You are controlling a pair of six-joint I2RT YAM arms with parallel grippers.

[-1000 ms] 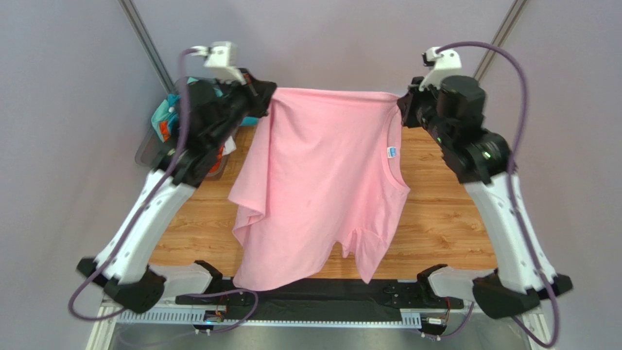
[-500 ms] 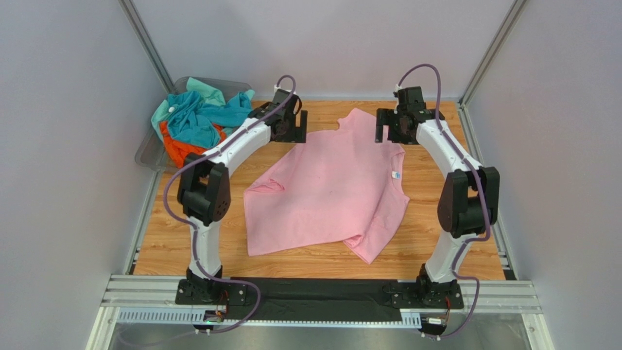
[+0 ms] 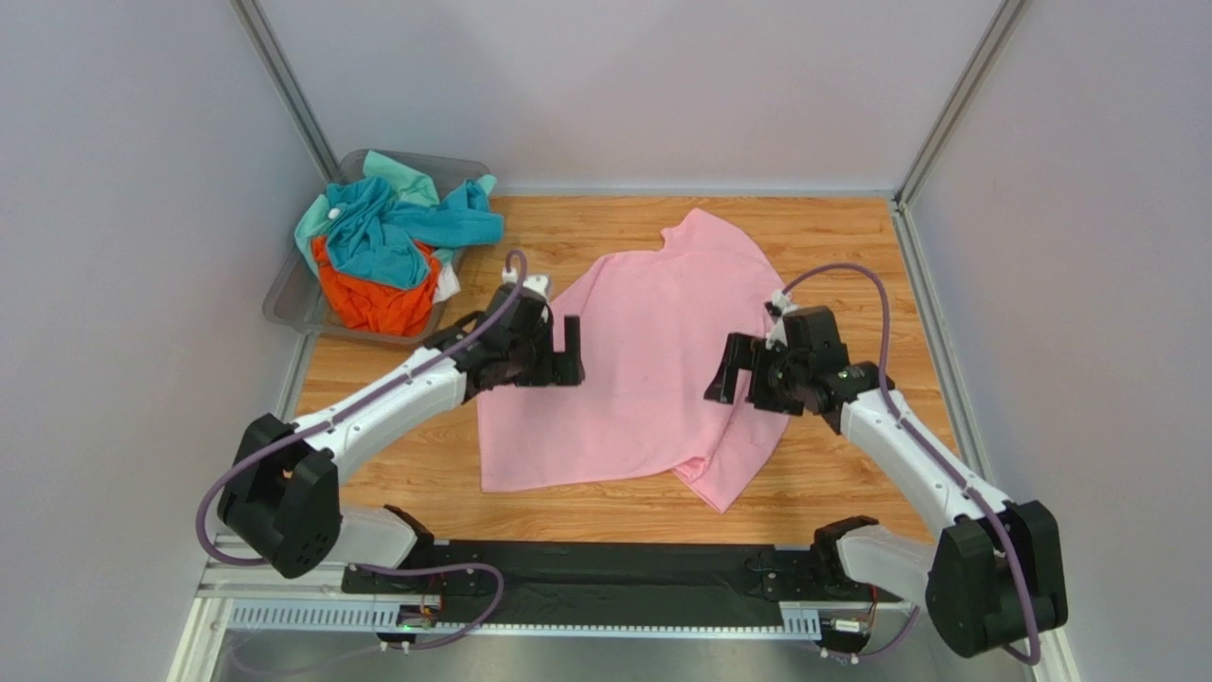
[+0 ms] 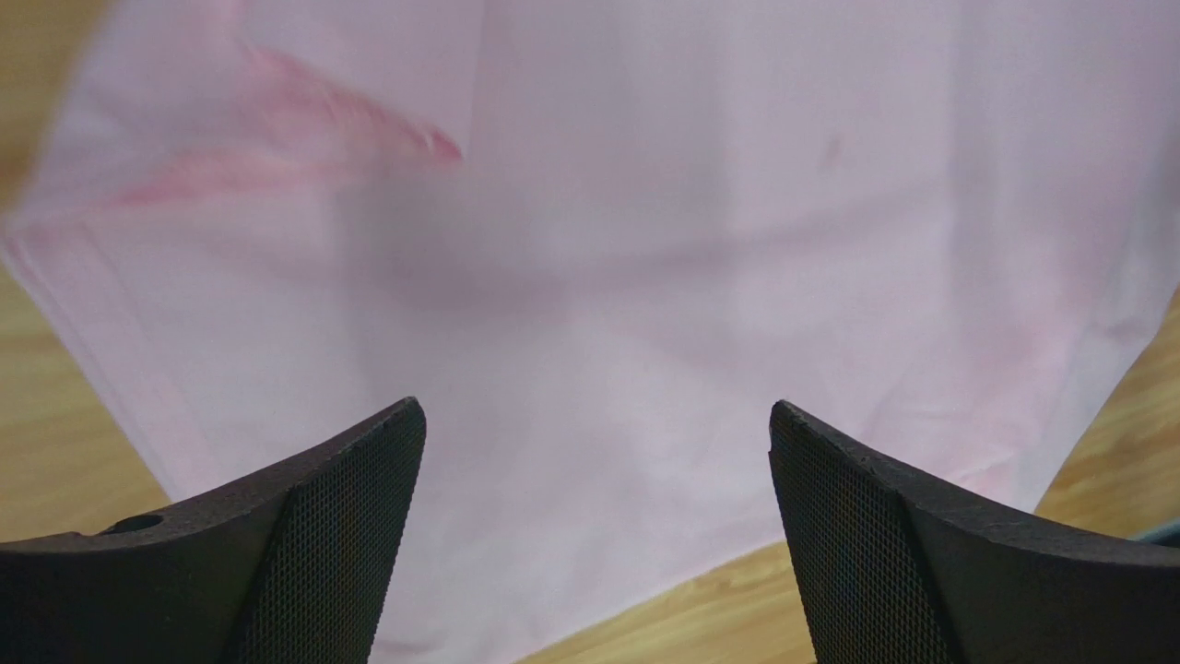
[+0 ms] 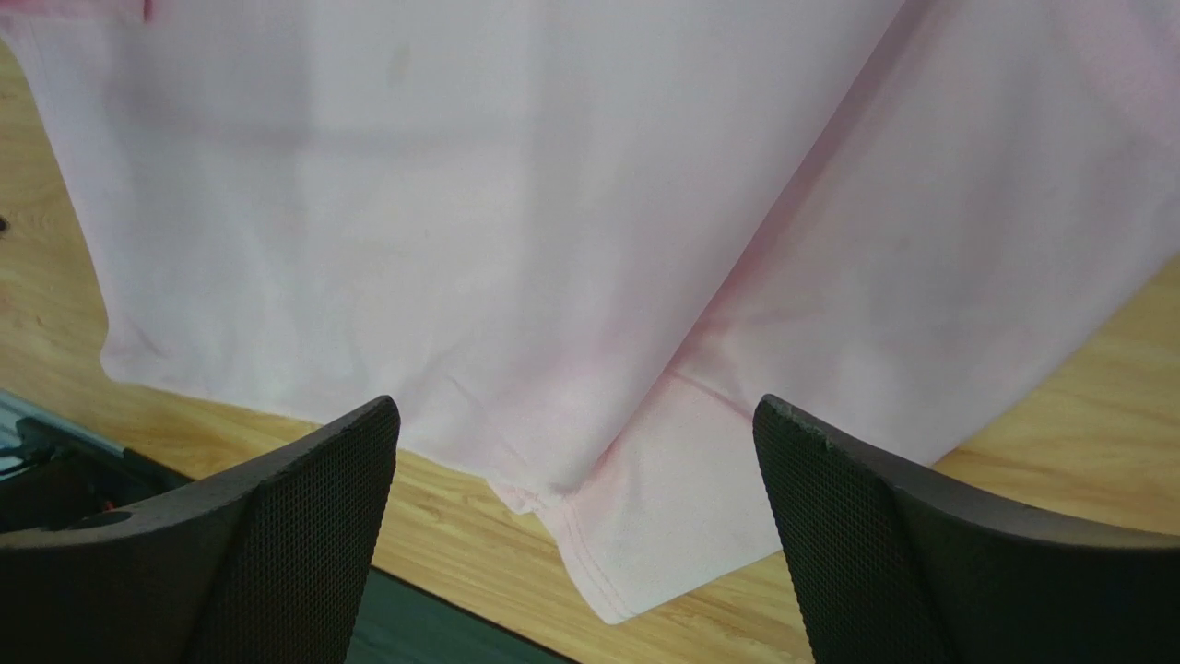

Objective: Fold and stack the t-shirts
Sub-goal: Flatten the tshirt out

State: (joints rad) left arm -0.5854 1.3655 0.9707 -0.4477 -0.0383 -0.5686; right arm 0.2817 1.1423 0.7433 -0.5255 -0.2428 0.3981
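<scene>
Overhead view with both wrist views. The wooden worktop (image 3: 868, 441) filled the middle of the frame and carried the work. The pink t-shirt (image 3: 647, 363) lay spread at its centre, mostly flat, with one lobe reaching toward the upper centre and a doubled-over flap at the lower right (the right wrist view showed a hemmed edge tucked under there). Such a spread layout was probably meant to give clear edges for the first fold, which had not yet been made.

The grey bin (image 3: 289, 309) stood at the upper left, at the worktop's corner. It held the other t-shirts (image 3: 377, 249), teal, mint and orange, in a loose heap, apparently kept aside until their turn.

The left tool (image 3: 564, 355) stood over the pink shirt's left margin and the right tool (image 3: 729, 378) over its right margin. Each had its jaws wide apart and nothing between them. Both wrist views showed pink cloth and some bare wood below the gap. The fingertips did not touch the fabric. The parted jaws, one at each side of the garment, suggested readiness to take fresh holds on opposite edges.
</scene>
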